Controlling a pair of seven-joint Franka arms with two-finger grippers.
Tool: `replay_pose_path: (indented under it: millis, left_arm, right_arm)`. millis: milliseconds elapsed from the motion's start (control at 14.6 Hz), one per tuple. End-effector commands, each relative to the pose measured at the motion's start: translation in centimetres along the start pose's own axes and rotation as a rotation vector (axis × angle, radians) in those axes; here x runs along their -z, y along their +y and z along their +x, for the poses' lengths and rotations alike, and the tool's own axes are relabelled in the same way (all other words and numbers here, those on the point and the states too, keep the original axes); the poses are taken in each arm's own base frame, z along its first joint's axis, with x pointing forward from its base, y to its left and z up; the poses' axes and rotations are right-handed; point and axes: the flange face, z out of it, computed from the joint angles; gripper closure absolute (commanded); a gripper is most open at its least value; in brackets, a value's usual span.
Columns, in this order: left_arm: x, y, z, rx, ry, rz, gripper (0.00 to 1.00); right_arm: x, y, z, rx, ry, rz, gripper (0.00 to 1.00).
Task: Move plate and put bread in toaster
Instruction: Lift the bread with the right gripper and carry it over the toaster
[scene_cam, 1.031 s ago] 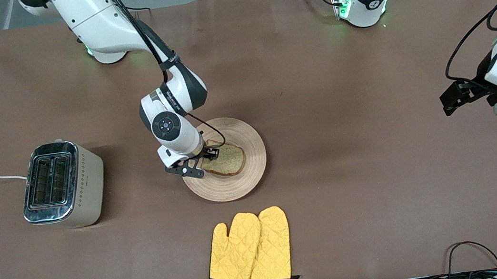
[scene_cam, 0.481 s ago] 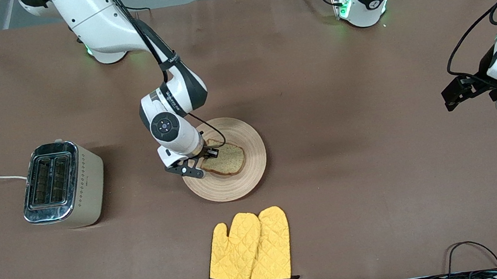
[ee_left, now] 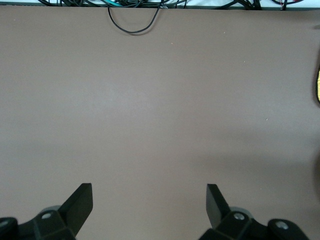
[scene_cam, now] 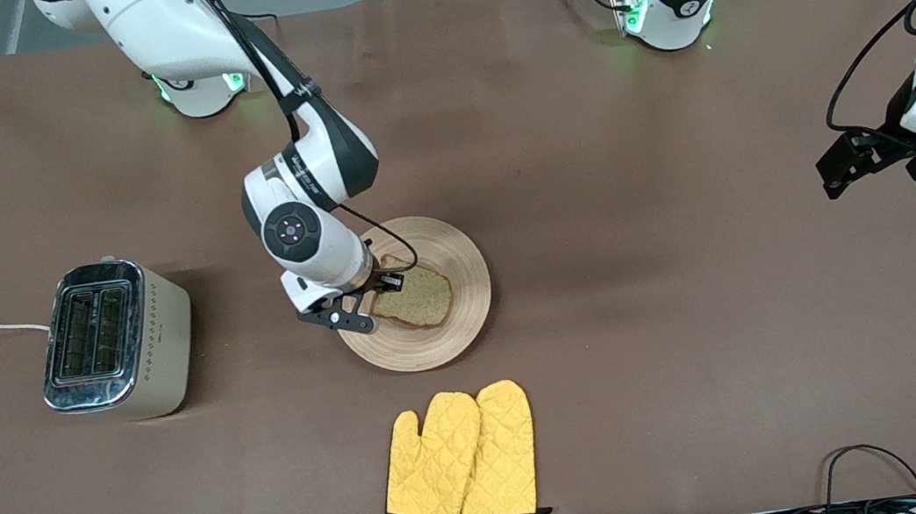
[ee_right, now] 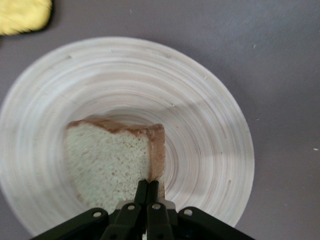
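Against the picture a second ago, the right arm's wrist has shifted a little toward the toaster and risen slightly, lifting the bread a little, while the plate lies as it did. The left arm's hand has drifted up and a touch toward its own end of the table.

Taking the plate as the landmark: it sits near the middle of the table, the toaster stands well apart from it toward the right arm's end, and a pair of yellow oven mitts lies nearer to the front camera than the plate.

The right arm reaches down from its base and bends over the plate's rim on the toaster's side. The right gripper is down at the bread, its fingers pressed together on the crust edge of the slice, which is held just above the plate with that edge pinched.

The left arm waits well apart from the plate, over bare table at its own end. The left gripper hangs with its fingers spread wide, holding and touching nothing.
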Motion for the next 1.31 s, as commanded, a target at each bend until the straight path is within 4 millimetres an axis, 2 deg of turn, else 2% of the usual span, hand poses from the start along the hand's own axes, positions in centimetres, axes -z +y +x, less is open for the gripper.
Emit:
replay_pose_path:
  millis: [0, 275, 412, 481, 619, 756, 962, 1100, 1237]
  left_arm:
    - [1.5, 0.0, -0.8, -0.006, 0.003, 0.033, 0.0]
    - [2.8, 0.4, -2.2, -0.039, -0.015, 0.047, 0.0]
    - [3.5, 0.4, -2.8, -0.039, -0.012, 0.056, 0.0]
    - [3.7, 1.3, -3.2, -0.055, -0.021, 0.058, 0.0]
    - [4.2, 1.7, -4.0, -0.055, -0.048, 0.038, 0.0]
    - [4.6, 1.2, -4.5, -0.068, -0.073, -0.002, 0.0]
    - [5.2, 0.8, -5.3, -0.083, -0.087, 0.004, 0.0]
    - [5.5, 0.8, -5.9, -0.092, -0.085, 0.009, 0.0]
    - [5.5, 0.6, -6.8, -0.104, -0.091, 0.011, 0.0]
  right_arm:
    - [3.9, 1.1, 0.8, -0.003, 0.012, -0.005, 1.0]
    - [9.5, 2.1, 2.4, 0.068, 0.057, -0.131, 1.0]
    - [12.2, 3.9, 4.0, 0.121, 0.021, -0.162, 1.0]
    - [13.9, 5.1, 4.9, 0.141, -0.003, -0.178, 1.0]
    - [17.0, 8.0, 6.5, 0.188, -0.03, -0.253, 1.0]
    - [19.5, 10.8, 7.7, 0.246, -0.05, -0.356, 1.0]
    - [21.9, 15.4, 9.3, 0.296, -0.077, -0.472, 1.0]
    - [23.8, 17.4, 10.1, 0.354, -0.047, -0.564, 1.0]
    - [24.3, 20.3, 11.7, 0.382, -0.058, -0.623, 1.0]
